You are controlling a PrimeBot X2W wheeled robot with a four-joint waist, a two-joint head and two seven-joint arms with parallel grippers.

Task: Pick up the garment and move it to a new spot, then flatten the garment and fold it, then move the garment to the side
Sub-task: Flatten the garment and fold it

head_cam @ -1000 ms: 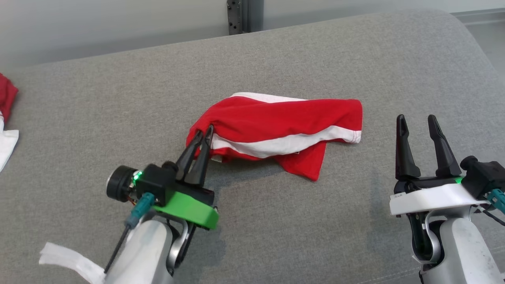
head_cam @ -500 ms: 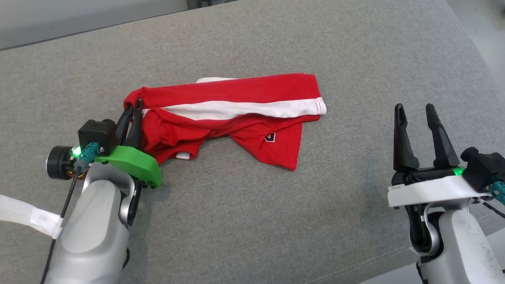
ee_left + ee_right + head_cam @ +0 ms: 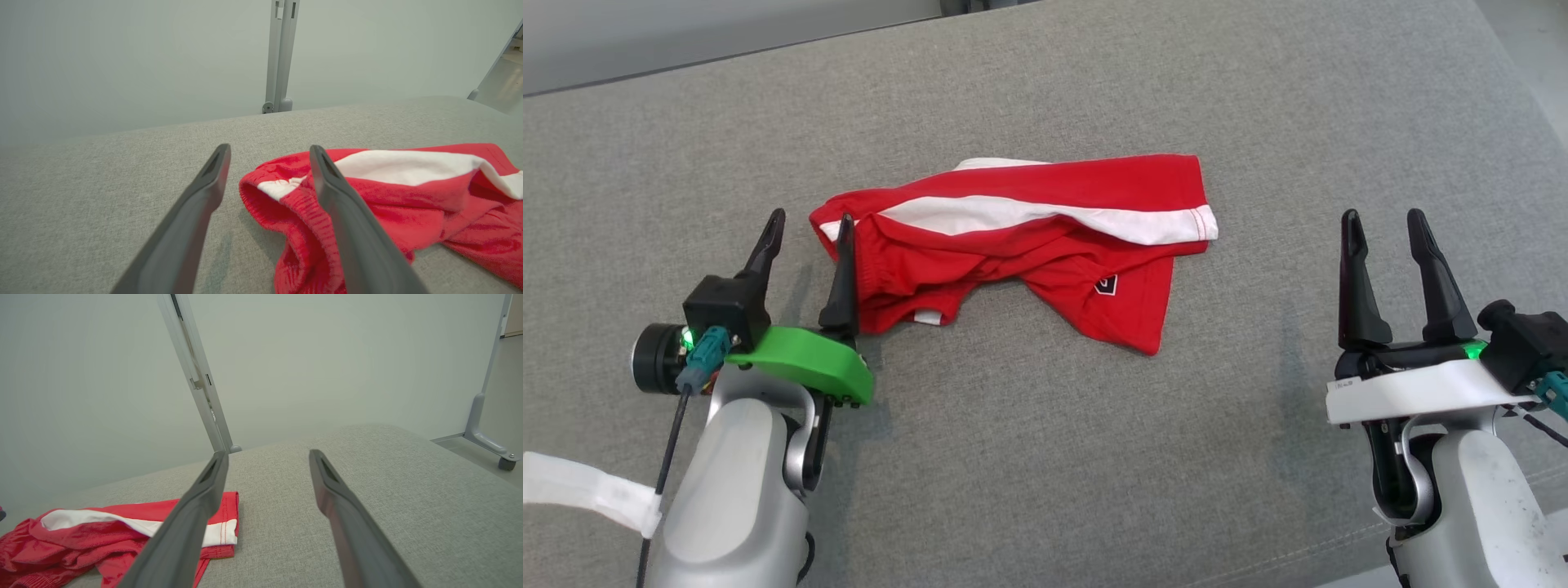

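On the flat grey woven-fabric surface [image 3: 1045, 457], the crumpled red cloth garment [image 3: 1013, 237] w/ a white stripe lies about mid-view, a bit nearer the robot's L side. It is bunched & partly folded over itself, w/ a small black-&-white logo patch [image 3: 1104, 284] facing up on its lower flap. L gripper [image 3: 812, 217], on a green plastic mount [image 3: 800, 363], sits at the garment's L end w/ its 2 dark fingers spread wide, clamping nothing. 1 finger is over bare surface, the other over the ribbed red hem; contact can't be told. In the L wrist view the hem end pokes into the gap between the fingers. R gripper [image 3: 1384, 215], on a white mount [image 3: 1413, 396], is well apart to the garment's R, likewise spread wide & empty.
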